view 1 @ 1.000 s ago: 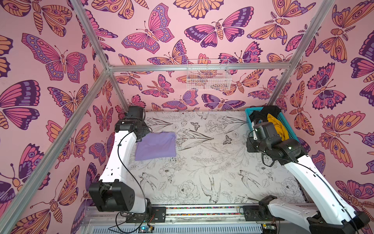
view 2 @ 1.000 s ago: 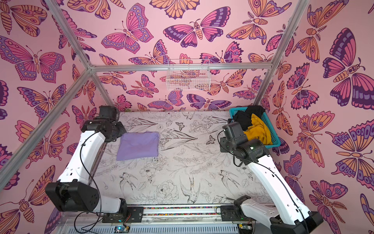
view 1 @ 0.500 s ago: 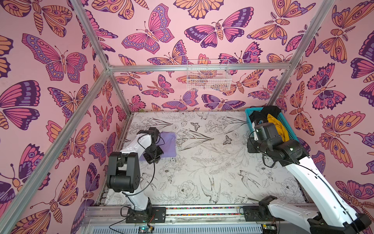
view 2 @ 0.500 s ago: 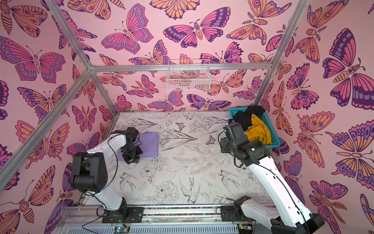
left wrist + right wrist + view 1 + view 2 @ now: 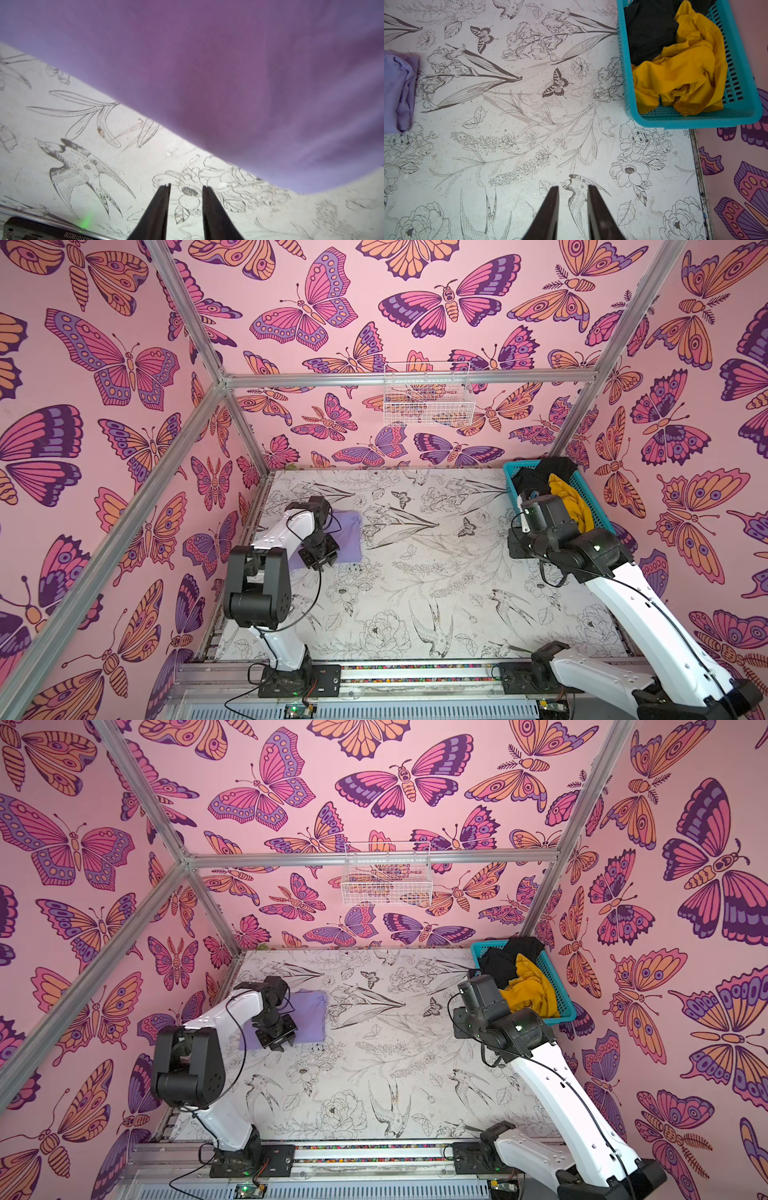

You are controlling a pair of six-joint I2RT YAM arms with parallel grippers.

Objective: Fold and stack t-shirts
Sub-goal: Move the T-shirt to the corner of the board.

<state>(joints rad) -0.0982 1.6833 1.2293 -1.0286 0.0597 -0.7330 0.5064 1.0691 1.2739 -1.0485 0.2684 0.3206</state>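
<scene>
**Lavender shirt folded flat, two crumpled in the basket**

The lavender t-shirt (image 5: 351, 537) lies folded into a smooth rectangle at the far left of the table (image 5: 415, 593) (its layered edge looks bunched in the right wrist view). The left jaws stand parted and empty just off its near edge. The mustard-yellow t-shirt (image 5: 685, 79) and black t-shirt (image 5: 652, 31) sit rumpled in the teal basket (image 5: 695, 121) at the far right corner. The right jaws, parted and holding nothing, hang over bare table.

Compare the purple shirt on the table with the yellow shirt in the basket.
The purple shirt lies folded into a flat rectangle; the yellow shirt is crumpled in a heap. The purple shirt sits directly on the table; the yellow shirt sits in the teal basket against a black shirt. Both are plain cloth.
</scene>
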